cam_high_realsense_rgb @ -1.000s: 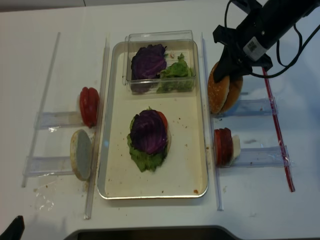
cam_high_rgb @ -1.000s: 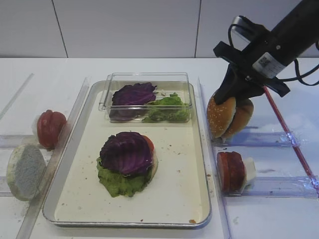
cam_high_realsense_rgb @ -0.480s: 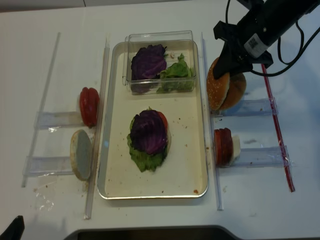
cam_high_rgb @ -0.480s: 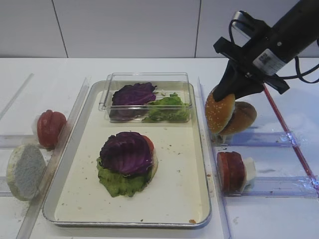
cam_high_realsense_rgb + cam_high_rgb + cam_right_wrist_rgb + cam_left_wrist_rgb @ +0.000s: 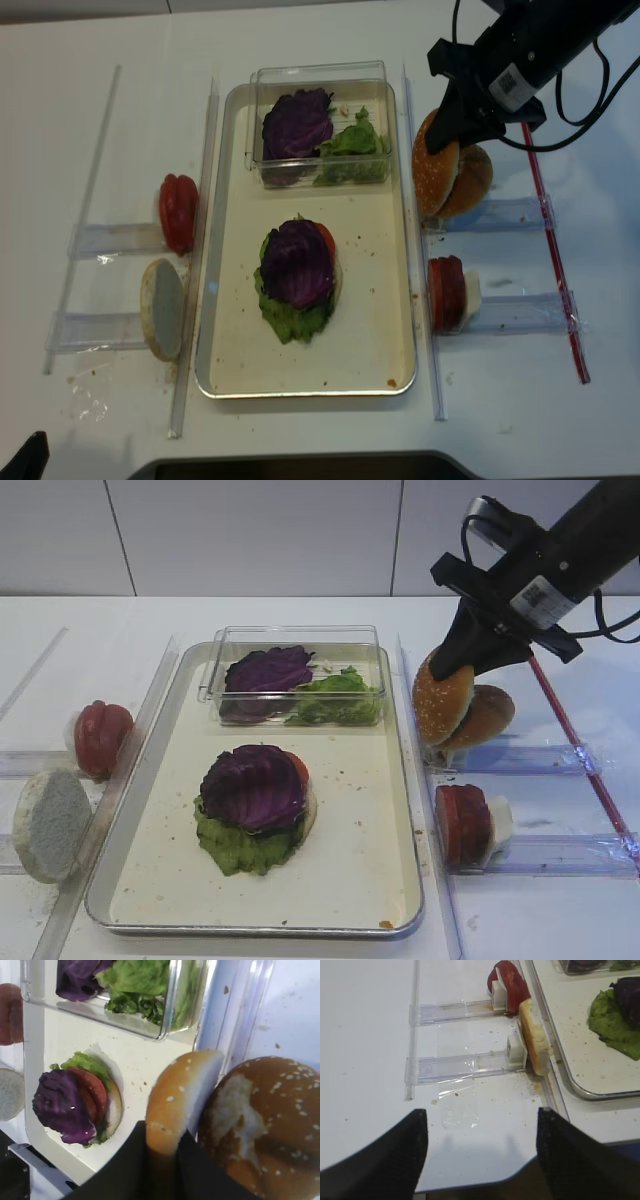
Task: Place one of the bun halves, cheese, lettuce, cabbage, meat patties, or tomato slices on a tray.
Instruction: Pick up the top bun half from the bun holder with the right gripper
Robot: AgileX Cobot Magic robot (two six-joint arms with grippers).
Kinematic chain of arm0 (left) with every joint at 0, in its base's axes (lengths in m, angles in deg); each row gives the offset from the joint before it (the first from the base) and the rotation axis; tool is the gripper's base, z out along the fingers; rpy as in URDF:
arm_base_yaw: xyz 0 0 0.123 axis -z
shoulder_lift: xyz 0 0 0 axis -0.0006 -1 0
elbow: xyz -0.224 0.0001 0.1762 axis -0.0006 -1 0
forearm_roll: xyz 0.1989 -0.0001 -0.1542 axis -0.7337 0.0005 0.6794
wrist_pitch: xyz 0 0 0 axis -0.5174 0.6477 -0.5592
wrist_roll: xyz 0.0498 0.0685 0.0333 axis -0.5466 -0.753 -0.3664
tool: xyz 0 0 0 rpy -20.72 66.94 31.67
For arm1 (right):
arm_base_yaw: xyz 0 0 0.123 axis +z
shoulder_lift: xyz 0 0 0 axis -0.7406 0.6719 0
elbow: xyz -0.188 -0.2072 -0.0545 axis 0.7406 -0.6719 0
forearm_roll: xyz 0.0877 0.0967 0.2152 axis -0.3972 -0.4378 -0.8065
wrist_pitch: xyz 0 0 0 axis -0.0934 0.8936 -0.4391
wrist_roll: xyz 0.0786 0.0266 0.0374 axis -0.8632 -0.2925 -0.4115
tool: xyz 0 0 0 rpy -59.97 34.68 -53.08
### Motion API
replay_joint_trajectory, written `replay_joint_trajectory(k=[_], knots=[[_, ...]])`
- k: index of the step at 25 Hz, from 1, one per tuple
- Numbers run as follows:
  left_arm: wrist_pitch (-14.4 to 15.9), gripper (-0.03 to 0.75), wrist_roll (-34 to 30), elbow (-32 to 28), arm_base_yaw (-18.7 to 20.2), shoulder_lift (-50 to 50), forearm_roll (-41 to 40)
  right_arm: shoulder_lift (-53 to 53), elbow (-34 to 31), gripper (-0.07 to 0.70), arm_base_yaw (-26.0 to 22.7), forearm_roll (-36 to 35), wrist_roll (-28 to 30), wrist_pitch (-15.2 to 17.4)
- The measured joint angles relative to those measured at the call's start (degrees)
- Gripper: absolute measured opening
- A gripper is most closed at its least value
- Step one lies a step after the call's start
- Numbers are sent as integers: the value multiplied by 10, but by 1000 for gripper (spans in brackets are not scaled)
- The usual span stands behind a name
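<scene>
A white tabletop [image 5: 300, 615] carries everything, with a pale panelled wall [image 5: 250, 535] behind it. Nearest the front lies the large rectangular silver metal tray [image 5: 135, 880] with a raised rim and a crumb-flecked cream floor. On that floor sits a stack: a pale bun half at the bottom, ruffled bright green lettuce [image 5: 240, 845] over it, a red tomato slice [image 5: 299, 768] peeking out at the side, and a dark purple veined cabbage leaf [image 5: 252, 785] on top.

Left of the tray, clear plastic racks [image 5: 455, 1062] hold a pale floury flat bun half [image 5: 50, 823] and red tomato slices [image 5: 100, 737] standing on edge (the left gripper [image 5: 480, 1160] hangs above this bare stretch of table with its dark fingers spread apart, grasping nothing).

Right of the tray, another rack bears a second group of red slices [image 5: 462, 823].

Farther back, a small clear plastic box [image 5: 295, 675] rests on the tray's far end, holding more purple and green leaves.

Beyond the tray's right rim, the right gripper [image 5: 162, 1160] is clenched on the edge of a golden-brown sesame-speckled bun top [image 5: 440, 702], held on edge just outside the tray. A second sesame bun top [image 5: 485, 715] leans right behind it, on its rack.
</scene>
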Motion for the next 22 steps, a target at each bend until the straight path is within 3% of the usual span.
replay_joint_trajectory(k=[13,22], knots=[[0,429,0,0,0,0,0,4,0,131,0,18,1,-12],[0,429,0,0,0,0,0,12,0,131,0,-41,25,-12]])
